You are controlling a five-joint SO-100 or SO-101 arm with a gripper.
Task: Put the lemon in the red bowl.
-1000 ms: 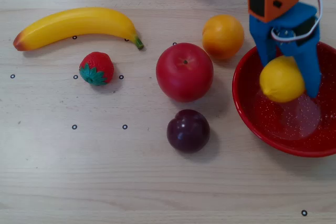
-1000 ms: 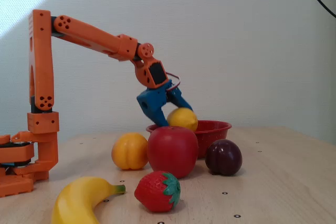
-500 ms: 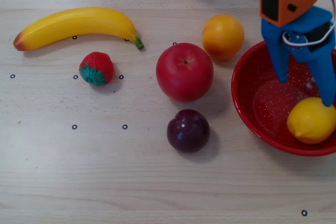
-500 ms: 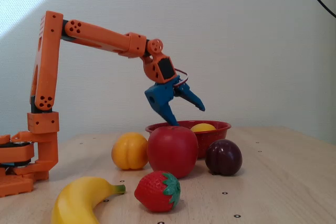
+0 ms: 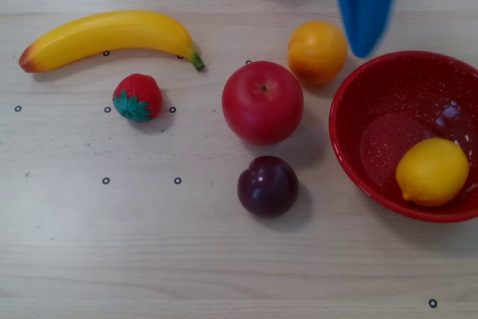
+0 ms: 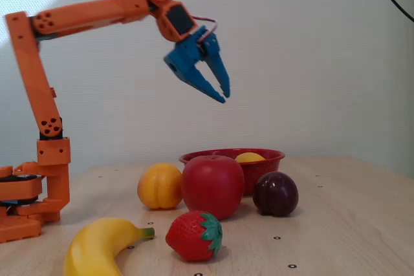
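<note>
now the bright yellow, smooth oval toy lemon (image 5: 432, 172) lies loose inside the large glossy red speckled bowl (image 5: 373, 110), resting against the wall nearest the bottom-right corner of the overhead view, with its small nub pointing down and to the left. from the fixed view only its top shows above the bowl's rim (image 6: 251, 157). a second ago the lemon was pinched between the blue fingers above the bowl; half a second ago it had dropped to the bowl's far side with the fingers just over it. since then it has settled slightly toward the bowl's middle, and the blue two-finger gripper (image 6: 223, 92) has lifted high and drawn back toward the orange arm's base (image 6: 26, 205), well clear of everything on the table. its fingers hold nothing and stand only a little apart, tips pointing down and to the right in the fixed view; overhead just a blue tip (image 5: 364, 5) shows at the top edge.

the round orange-yellow fruit (image 5: 317, 51), the red apple (image 5: 262, 102), the dark purple plum (image 5: 268, 185), the red strawberry (image 5: 137, 97) and the long curved yellow banana (image 5: 108, 35) have not shifted on the pale wooden table (image 5: 224, 259).

judging from this, the placing is done: lemon in the bowl, released, arm retreating. nothing seems left but parking the arm.
</note>
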